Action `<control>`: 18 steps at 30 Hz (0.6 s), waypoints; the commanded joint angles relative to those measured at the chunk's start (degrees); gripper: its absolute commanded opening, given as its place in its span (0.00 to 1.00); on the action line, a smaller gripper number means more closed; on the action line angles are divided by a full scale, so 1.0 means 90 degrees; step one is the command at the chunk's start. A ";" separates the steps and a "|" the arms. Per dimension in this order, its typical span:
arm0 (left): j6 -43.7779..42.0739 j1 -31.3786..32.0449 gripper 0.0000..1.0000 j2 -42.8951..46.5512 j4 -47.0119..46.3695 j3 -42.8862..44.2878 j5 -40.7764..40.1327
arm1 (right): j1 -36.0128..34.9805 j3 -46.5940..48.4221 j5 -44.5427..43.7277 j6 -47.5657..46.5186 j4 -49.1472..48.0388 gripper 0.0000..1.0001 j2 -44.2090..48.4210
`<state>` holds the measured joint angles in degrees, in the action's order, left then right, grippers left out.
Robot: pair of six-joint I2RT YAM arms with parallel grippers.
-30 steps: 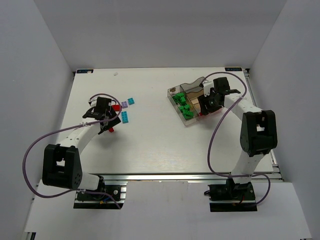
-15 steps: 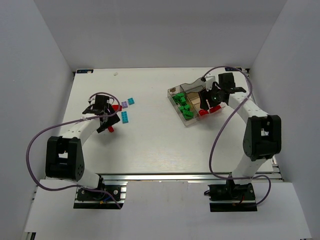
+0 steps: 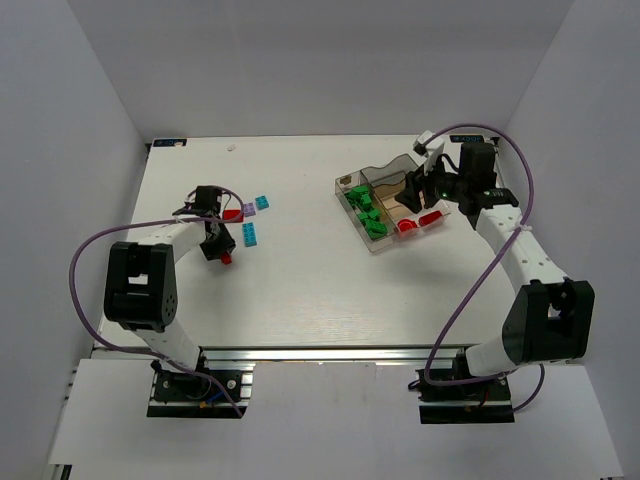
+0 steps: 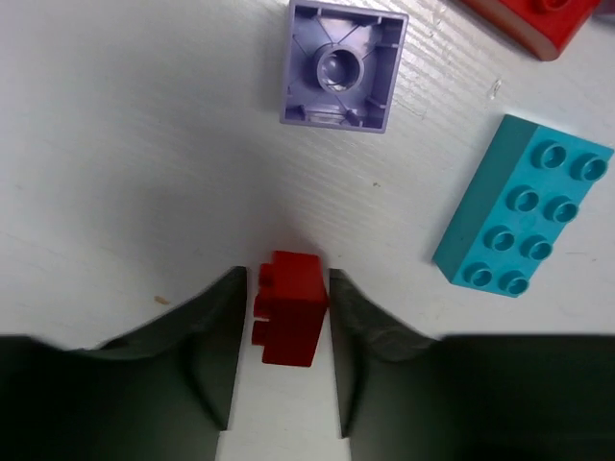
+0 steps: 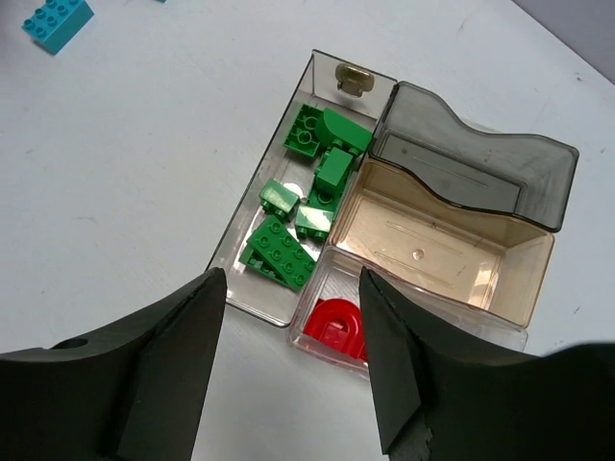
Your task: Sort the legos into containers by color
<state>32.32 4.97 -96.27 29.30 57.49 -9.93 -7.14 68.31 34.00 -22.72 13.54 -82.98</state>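
A small red lego (image 4: 288, 307) lies on the white table between the fingers of my left gripper (image 4: 288, 288), which has closed in on its two sides. From above, the left gripper (image 3: 216, 245) sits at the left with the red lego (image 3: 227, 258) at its tip. Near it lie a light purple lego (image 4: 336, 65) turned upside down, a cyan lego (image 4: 524, 219) and another red lego (image 4: 538, 19). My right gripper (image 5: 291, 288) hangs open and empty above the clear tray (image 5: 480, 158). Its long section holds several green legos (image 5: 307, 221), and a small section holds a red arch lego (image 5: 336, 327).
A squarish brownish compartment (image 5: 442, 245) of the tray shows no legos. One more cyan lego (image 3: 263, 202) lies behind the purple one (image 3: 250, 210). The tray (image 3: 352, 183) stands at the right back of the table, with white walls all round.
My left gripper has lowered over the small red lego and its fingers have narrowed onto it. The right arm has swung out to the right and drawn back above the tray.
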 commanded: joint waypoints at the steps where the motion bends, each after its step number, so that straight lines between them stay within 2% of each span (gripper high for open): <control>1: -0.0075 -0.0035 0.43 0.0120 -0.0082 0.0223 0.0225 | 0.0031 -0.0051 0.0226 0.0190 -0.0303 0.63 0.0040; 2: -0.0075 -0.0035 0.38 0.0140 -0.0082 0.0213 0.0244 | 0.0060 -0.0071 0.0246 0.0219 -0.0332 0.63 0.0060; 3: -0.0075 -0.0035 0.28 0.0179 -0.0062 0.0194 0.0273 | 0.0060 -0.0090 0.0236 0.0229 -0.0342 0.63 0.0060; 6: -0.0192 -0.0035 0.16 0.0452 -0.0013 0.0203 0.0449 | 0.0080 -0.0110 0.0304 0.0307 -0.0381 0.62 0.0089; 9: -0.0435 0.0052 0.12 0.0998 -0.0130 0.0262 0.0946 | 0.0119 -0.0158 0.0334 0.0502 -0.0586 0.61 0.0206; 10: -0.0543 0.0121 0.11 0.1173 -0.0362 0.0272 0.1566 | 0.0158 -0.0275 0.0247 0.0619 -0.0722 0.60 0.0322; 12: -0.0496 0.0121 0.09 0.1604 -0.0782 0.0214 0.2359 | 0.0168 -0.0451 0.0110 0.1136 -0.1346 0.50 0.0469; 13: -0.0398 0.0179 0.08 0.1711 -0.1307 0.0175 0.2731 | 0.0178 -0.0645 -0.0200 0.1379 -0.1638 0.43 0.0586; 14: -0.0204 0.0267 0.08 0.1760 -0.1563 0.0184 0.3431 | 0.0178 -0.0724 -0.0339 0.1624 -0.2067 0.25 0.0606; 16: 0.0070 0.0520 0.06 0.1606 -0.2265 0.0291 0.4001 | 0.0188 -0.0639 -0.0321 0.2084 -0.2100 0.04 0.0491; 17: 0.0304 0.0618 0.06 0.1460 -0.2453 0.0378 0.4420 | 0.0207 -0.0512 -0.0263 0.2182 -0.1984 0.00 0.0383; 18: 0.0383 0.0745 0.06 0.1081 -0.2629 0.0698 0.4579 | 0.0226 -0.0385 -0.0156 0.2337 -0.1693 0.00 0.0285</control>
<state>32.05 8.73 -82.65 15.81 59.64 17.43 -5.61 62.17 32.73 -8.80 1.63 -79.61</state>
